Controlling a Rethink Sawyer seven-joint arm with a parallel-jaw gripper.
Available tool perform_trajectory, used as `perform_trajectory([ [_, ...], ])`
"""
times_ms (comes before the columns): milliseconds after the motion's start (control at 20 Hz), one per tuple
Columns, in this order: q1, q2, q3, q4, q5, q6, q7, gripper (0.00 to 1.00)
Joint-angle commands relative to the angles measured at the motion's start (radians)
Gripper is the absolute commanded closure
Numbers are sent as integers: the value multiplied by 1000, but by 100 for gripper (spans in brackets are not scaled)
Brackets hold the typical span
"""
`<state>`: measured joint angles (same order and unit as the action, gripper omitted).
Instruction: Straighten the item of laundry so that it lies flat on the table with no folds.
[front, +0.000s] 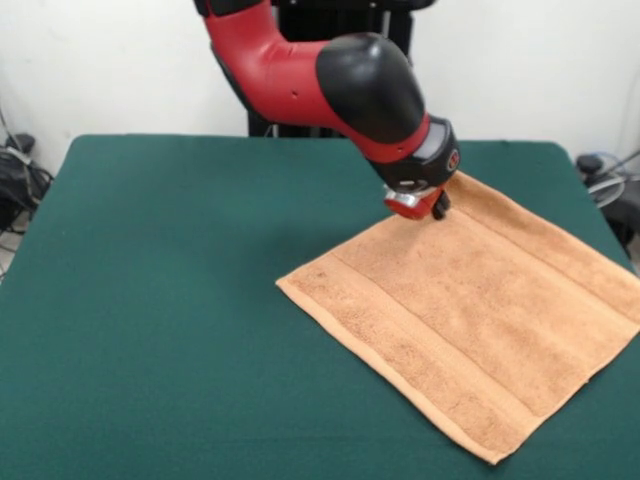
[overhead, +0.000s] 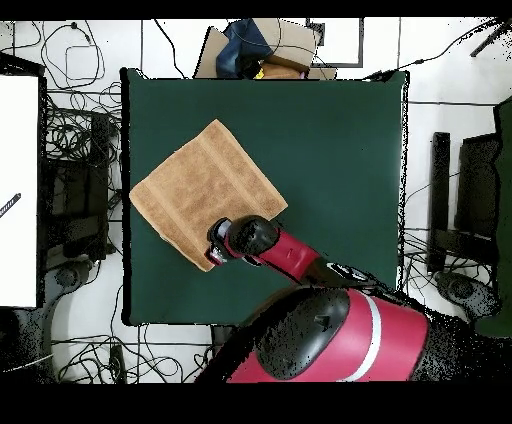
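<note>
A: Green cloth covers the big desk (front: 150, 300). White walls stand behind it, and black cables (overhead: 75, 150) lie on the pale floor.

B: Where is the towel (front: 470, 320)?

A: On the desk, flat, turned like a diamond, one corner near the desk's edge.

B: And the gripper (front: 420, 205)?

A: It's low over the towel's far edge. I can't tell if it's open.

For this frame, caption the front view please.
Gripper at the far edge of the flat towel on the green table.
</note>
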<state>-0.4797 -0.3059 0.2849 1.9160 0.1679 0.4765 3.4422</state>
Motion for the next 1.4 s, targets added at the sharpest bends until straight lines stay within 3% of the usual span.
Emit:
perform_trajectory([
  [50,38,13,-23,-70,73,14,53,100],
  [650,39,-50,5,-25,101,46,69,100],
  [1050,102,-45,-10,-67,152,63,107,100],
  [1400,108,-36,-20,-58,178,57,77,100],
])
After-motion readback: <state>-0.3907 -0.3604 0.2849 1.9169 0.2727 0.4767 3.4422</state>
